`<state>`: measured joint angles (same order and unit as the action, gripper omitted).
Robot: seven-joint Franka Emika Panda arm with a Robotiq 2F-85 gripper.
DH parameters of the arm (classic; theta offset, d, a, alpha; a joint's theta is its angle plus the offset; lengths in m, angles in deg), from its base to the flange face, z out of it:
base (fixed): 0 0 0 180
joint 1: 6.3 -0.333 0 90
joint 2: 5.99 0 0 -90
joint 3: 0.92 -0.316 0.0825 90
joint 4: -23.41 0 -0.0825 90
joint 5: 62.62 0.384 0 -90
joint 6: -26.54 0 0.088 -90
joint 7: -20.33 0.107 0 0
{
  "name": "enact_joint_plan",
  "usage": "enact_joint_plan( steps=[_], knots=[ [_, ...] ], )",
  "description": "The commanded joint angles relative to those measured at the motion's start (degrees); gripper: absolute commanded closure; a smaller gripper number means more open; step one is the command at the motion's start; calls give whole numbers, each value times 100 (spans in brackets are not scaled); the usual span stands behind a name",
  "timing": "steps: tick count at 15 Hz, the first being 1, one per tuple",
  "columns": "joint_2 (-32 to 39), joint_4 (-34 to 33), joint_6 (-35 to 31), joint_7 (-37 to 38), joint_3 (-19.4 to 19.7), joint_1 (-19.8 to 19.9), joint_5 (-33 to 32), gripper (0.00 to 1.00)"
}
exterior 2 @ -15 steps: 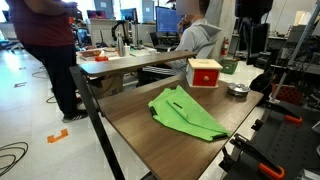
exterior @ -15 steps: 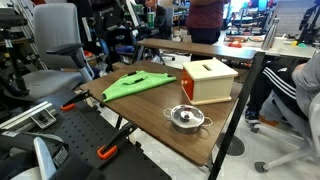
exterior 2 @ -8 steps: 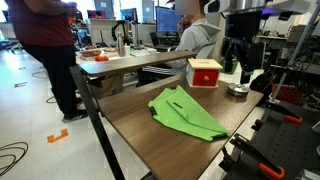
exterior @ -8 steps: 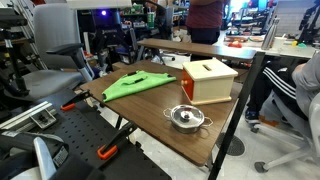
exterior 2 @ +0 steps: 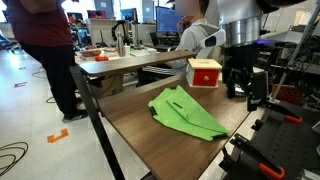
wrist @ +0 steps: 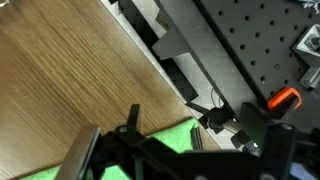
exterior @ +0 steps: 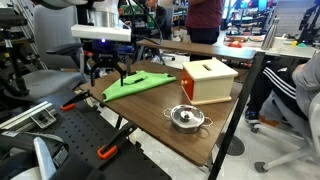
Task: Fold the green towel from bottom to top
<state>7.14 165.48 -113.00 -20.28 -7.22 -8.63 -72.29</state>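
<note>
Counts, on the counter [exterior: 150,108]: 1 green towel [exterior: 140,83], 1 wooden box [exterior: 208,80] with a red face, 1 metal pot [exterior: 186,118]. 1 second table [exterior: 190,47] behind, its clutter too small to count. 1 arm, 1 end effector [exterior 2: 243,95]. Off the counter: 2 orange clamps [exterior: 107,152] at the near edge, 2 grey office chairs [exterior: 55,50], 2 people [exterior 2: 45,40] in an exterior view
</note>
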Motion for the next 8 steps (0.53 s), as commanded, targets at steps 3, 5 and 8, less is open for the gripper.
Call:
enact_joint_plan(
  steps=[3,5,8],
  knots=[
    [640,-217,-276,502,-73,-167,-247,0],
    [833,-282,-407,692,-75,-262,-402,0],
    [1105,-400,-654,1114,-26,-402,-754,0]
  ],
)
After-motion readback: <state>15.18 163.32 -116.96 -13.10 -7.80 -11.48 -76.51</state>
